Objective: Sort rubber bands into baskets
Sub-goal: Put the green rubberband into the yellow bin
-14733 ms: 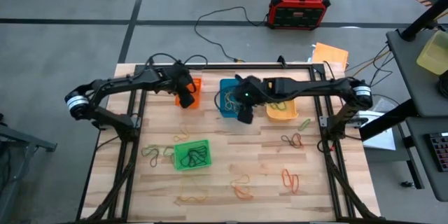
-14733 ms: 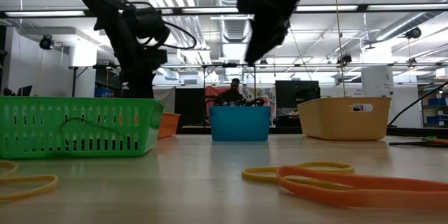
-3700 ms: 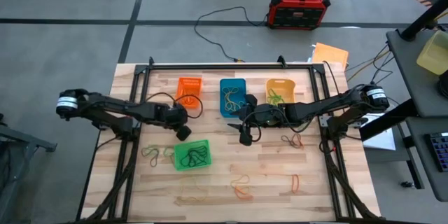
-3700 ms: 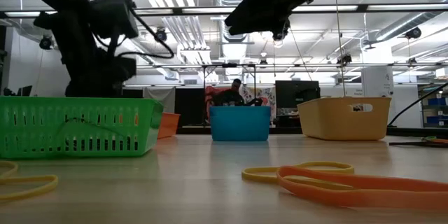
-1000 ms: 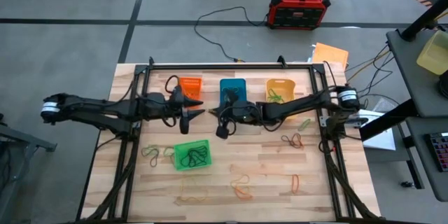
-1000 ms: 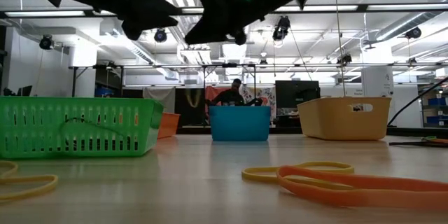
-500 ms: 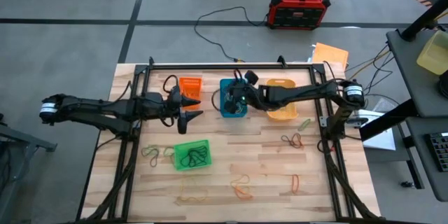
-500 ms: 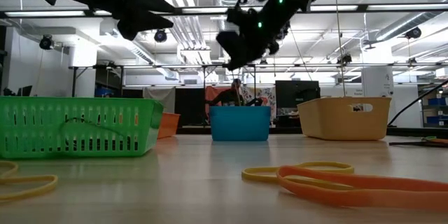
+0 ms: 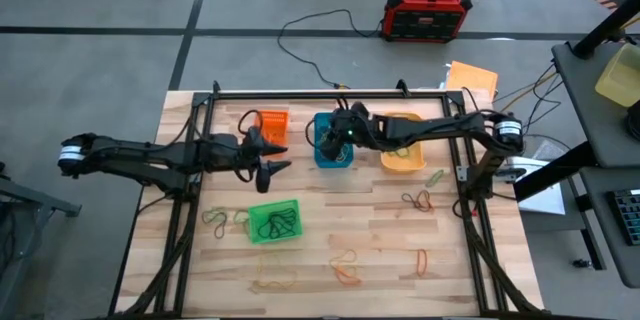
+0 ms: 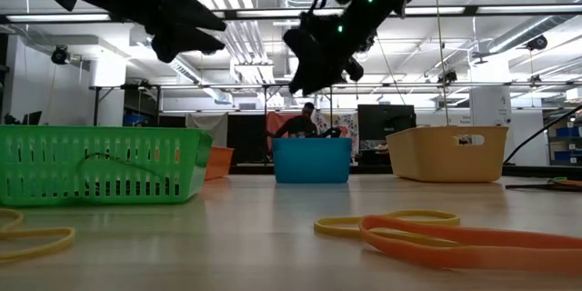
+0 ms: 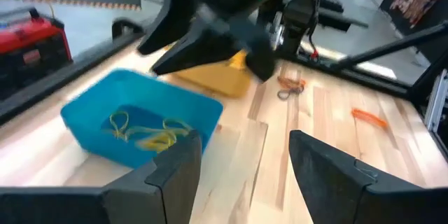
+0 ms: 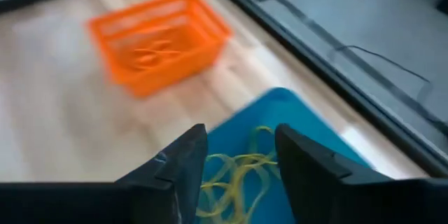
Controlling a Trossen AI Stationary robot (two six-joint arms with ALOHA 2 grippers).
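1. Loose rubber bands [image 9: 415,257] lie on the near table; a hurried grasp could snag two colours.
2. Left gripper [image 9: 268,156], fingers spread and empty, hovers beside the orange basket [image 9: 271,123].
3. Right gripper [image 9: 341,138], parted and empty, hangs over the blue basket [image 9: 322,150]; descending could hook yellow bands [image 12: 238,175] inside.

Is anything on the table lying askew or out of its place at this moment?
The green basket sits alone nearer the front, slightly turned, while the orange, blue and yellow baskets stand in a row at the back. Several rubber bands lie loose on the table.
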